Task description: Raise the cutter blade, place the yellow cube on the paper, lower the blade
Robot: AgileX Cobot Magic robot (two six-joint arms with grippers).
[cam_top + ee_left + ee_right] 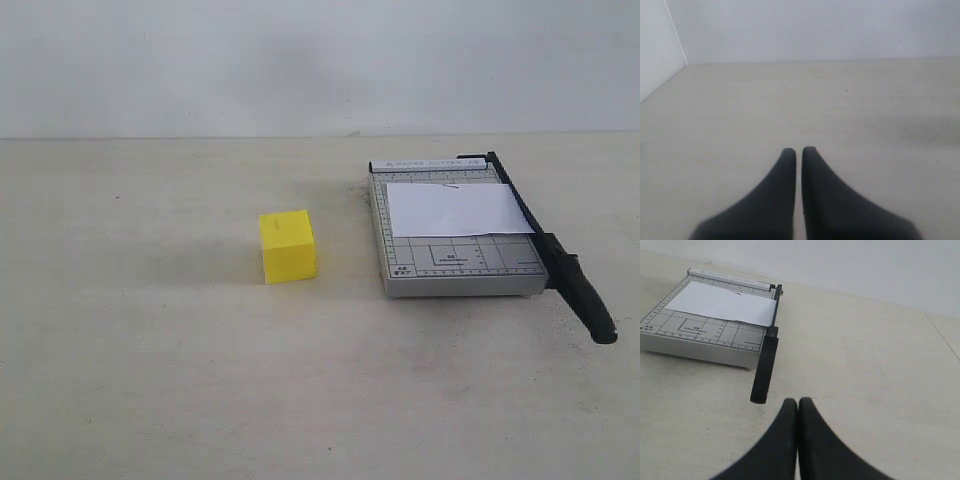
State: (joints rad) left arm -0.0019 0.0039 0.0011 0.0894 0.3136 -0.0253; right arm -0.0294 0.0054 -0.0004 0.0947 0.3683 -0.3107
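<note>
The yellow cube (288, 246) sits alone on the table, left of the grey gridded trimmer base (455, 262). A white paper (458, 209) lies across the base, also seen as paper (722, 303) in the right wrist view. The cutter blade (556, 261) lies lowered along the base's right edge, its thick black handle (764, 368) sticking out past the front. My right gripper (798, 401) is shut and empty, just short of the handle's end. My left gripper (799, 150) is shut over bare table, with nothing held. Neither gripper appears in the exterior view.
A pale wall rises behind the table (150, 380). In the left wrist view a side wall (655, 45) meets the back wall at a corner.
</note>
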